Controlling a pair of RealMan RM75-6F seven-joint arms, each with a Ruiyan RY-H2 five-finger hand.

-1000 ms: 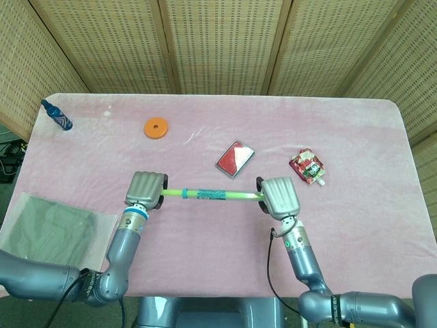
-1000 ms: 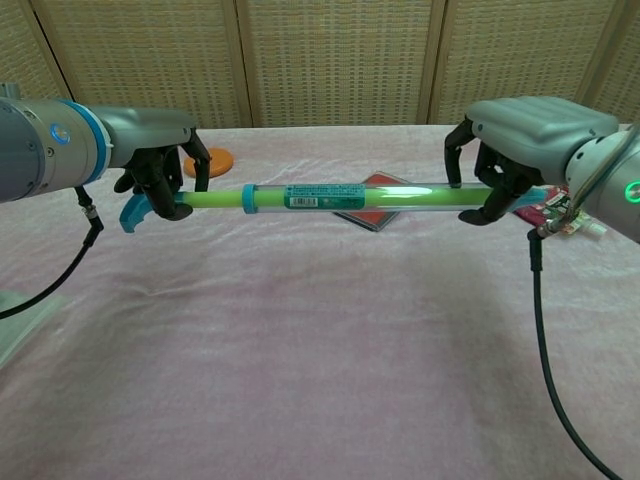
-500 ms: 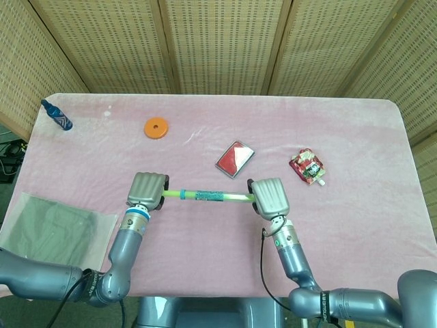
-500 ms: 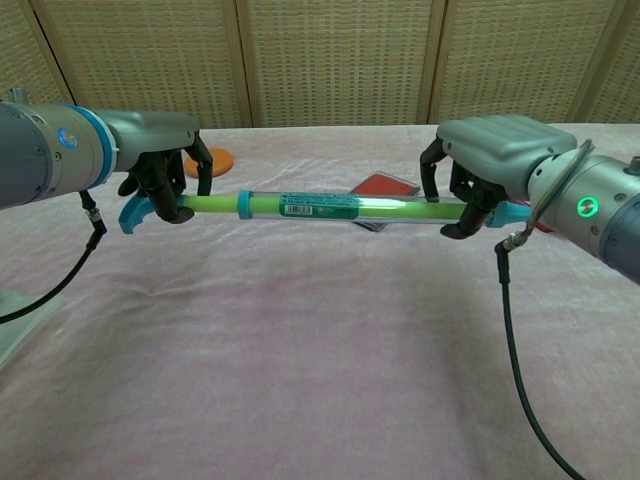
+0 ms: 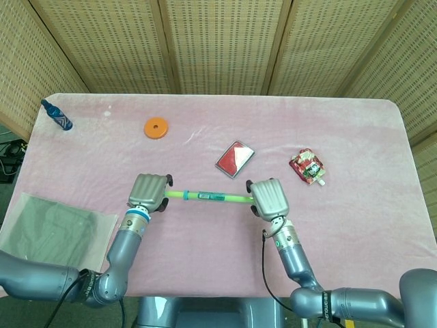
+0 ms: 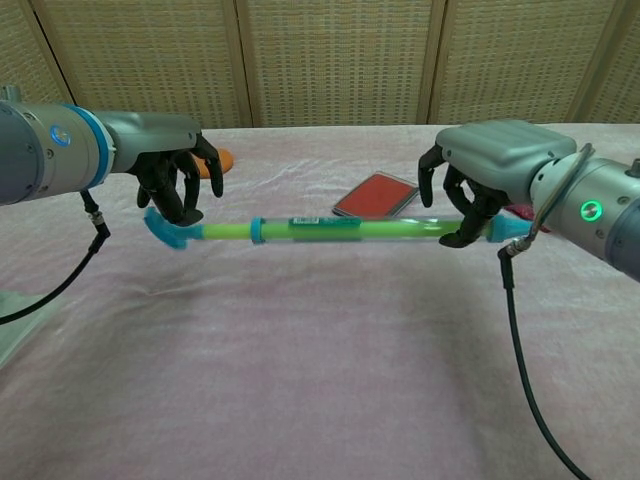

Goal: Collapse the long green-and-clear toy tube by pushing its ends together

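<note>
Two hands meet one toy over the pink table [image 5: 355,137]. The right hand [image 6: 478,195] has its dark fingers curled around the tube [image 6: 340,229] close to its right end, so that side is plainly gripped, with a blue tip poking out just past the fingers. The left hand [image 6: 178,183] sits above the tube's other end; its fingers hang down and apart, and the blue flared cap [image 6: 166,230] lies just under the fingertips rather than inside them, so that hand looks loose and holds nothing, though whether a fingertip touches the cap I cannot tell. The tube itself runs roughly level between the two hands, lifted off the cloth, green along its length with a clear sleeve and a blue ring [image 6: 257,231] near the left side. From above, the tube [image 5: 208,197] spans the gap between the left hand [image 5: 149,192] and the right hand [image 5: 267,198]. Beyond it lies a red card [image 5: 235,158], well apart from an orange disc [image 5: 156,127], a red snack packet [image 5: 307,166], a blue patterned bottle [image 5: 57,115] and a grey plastic bag [image 5: 48,232].
</note>
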